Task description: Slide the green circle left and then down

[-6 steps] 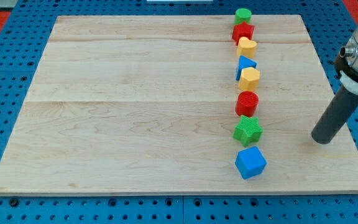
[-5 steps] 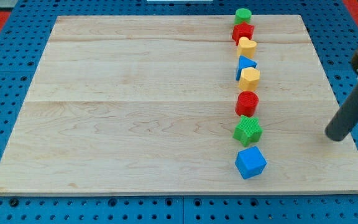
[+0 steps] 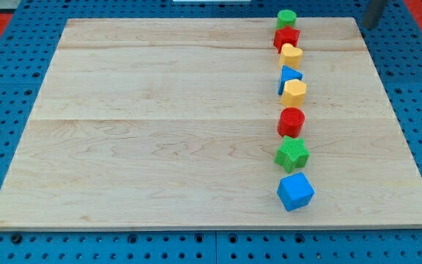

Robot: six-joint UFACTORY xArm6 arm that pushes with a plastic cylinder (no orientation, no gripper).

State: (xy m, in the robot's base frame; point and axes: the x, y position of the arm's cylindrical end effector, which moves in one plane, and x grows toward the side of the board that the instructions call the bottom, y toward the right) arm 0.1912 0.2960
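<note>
Counter (image 3: pixel 160 110): wooden board, bare to the left of the green circle, so the leftward leg looks unobstructed.
Green circle (image 3: pixel 286 17): sits at the board's top edge, at the head of a column of blocks; by my judgement not yet pushed.
Red block (image 3: pixel 286 37): directly below the green circle and touching it or nearly so; shape unclear. A push that starts low or slants down would likely drag it along.
Upper yellow block (image 3: pixel 291 55): next below the red block, pressed against it, so any knock could travel down the line.
Rest of column: blue triangle (image 3: pixel 289 78), lower yellow block (image 3: pixel 294 92), red circle (image 3: pixel 291 121), green star (image 3: pixel 292 154) and blue cube (image 3: pixel 295 191), each farther below the green circle. If the leftward leg is too short, the downward leg would graze them.
Top edge: the green circle lies right on it; a push angled upward could tip it off the board.
My tip (image 3: pixel 370 26): to the right of the green circle, well apart, near the board's top right corner, touching no block. An off-centre contact would make the round block roll aside rather than go straight left.
Hand: none on this arm, only a bare rod, so nothing is clenched, released or held.
</note>
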